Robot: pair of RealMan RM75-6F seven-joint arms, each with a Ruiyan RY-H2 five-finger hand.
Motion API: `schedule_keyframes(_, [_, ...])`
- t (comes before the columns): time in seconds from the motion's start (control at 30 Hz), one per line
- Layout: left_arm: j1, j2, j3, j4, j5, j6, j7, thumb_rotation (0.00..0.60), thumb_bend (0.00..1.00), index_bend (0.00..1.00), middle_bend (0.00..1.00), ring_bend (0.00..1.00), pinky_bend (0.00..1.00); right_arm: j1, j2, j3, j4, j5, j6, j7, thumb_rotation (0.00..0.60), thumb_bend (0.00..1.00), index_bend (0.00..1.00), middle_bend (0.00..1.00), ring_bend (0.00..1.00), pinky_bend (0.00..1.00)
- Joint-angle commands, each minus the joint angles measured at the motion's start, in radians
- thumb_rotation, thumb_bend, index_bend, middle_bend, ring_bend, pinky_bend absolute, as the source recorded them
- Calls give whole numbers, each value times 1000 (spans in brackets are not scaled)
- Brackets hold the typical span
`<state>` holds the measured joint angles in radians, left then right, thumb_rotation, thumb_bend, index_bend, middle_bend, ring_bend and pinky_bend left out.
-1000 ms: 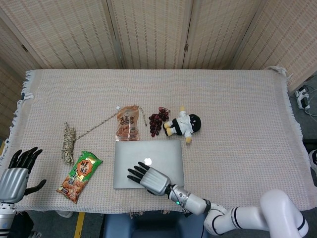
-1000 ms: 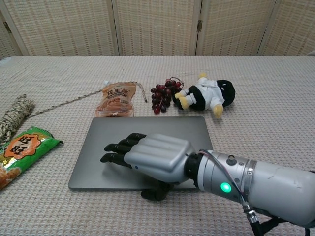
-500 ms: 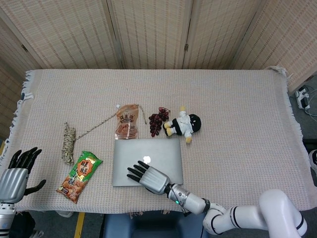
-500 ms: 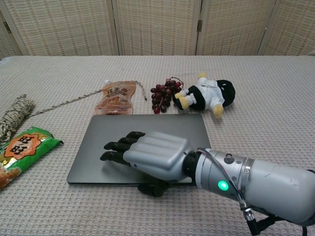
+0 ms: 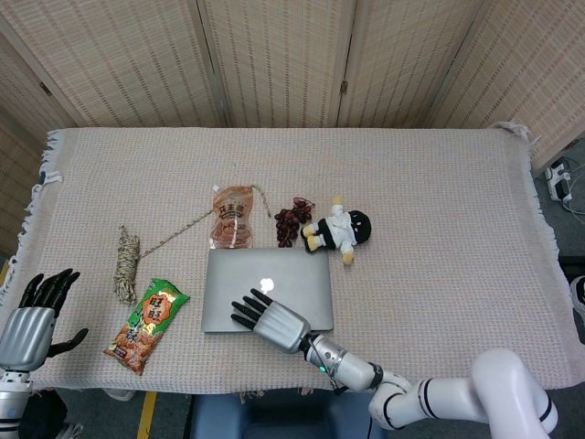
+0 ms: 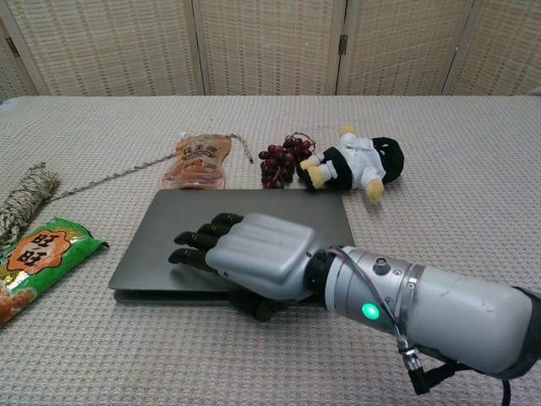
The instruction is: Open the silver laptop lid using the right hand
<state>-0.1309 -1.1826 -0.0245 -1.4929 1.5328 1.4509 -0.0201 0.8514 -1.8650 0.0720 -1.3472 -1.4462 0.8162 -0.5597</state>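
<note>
The silver laptop (image 5: 279, 276) lies near the table's front edge, left of centre, its lid (image 6: 254, 211) raised a little at the front so a dark gap shows above the base. My right hand (image 5: 271, 321) rests its fingers (image 6: 196, 243) flat on top of the lid, while the thumb (image 6: 258, 306) sits under the lid's front edge, pinching it. My left hand (image 5: 33, 319) hangs off the table's front left corner with its fingers spread and nothing in it.
Just behind the laptop lie an orange pouch (image 5: 231, 218), dark grapes (image 5: 292, 219) and a small plush doll (image 5: 338, 229). To the left are a ball of twine (image 5: 126, 263) with a trailing string and a green snack bag (image 5: 146, 325).
The lid's front edge has come up off the base under my right hand. The laptop has slid back and left, nudging the orange pouch away. The left hand has stayed put.
</note>
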Motion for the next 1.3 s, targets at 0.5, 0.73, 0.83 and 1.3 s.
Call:
schedule_keyframes(0.5, [-91,-98,83,147,198,-52,-192,600,421,374,361,356,213,23,-28,52,-12,88,41,-203,600,638,0,0,0,0])
schedule_keyframes(0.73, [-128,-147,131,203,277,-71,-204,600,472,353,361,344,212,28,-33,56,-22,95,70,-251,600,638,0,0,0,0])
schedule_keyframes(0.83, [-146,-164,149,217,305,-81,-206,600,495,312,345,313,193,30,-35,59,-22,101,80,-274,600,638,0,0,0,0])
schedule_keyframes(1.3, [-262,-192,165,150,297,-282,-59,600,536,48,96,76,0,44,-39,72,-22,135,105,-337,600,639,0,0,0,0])
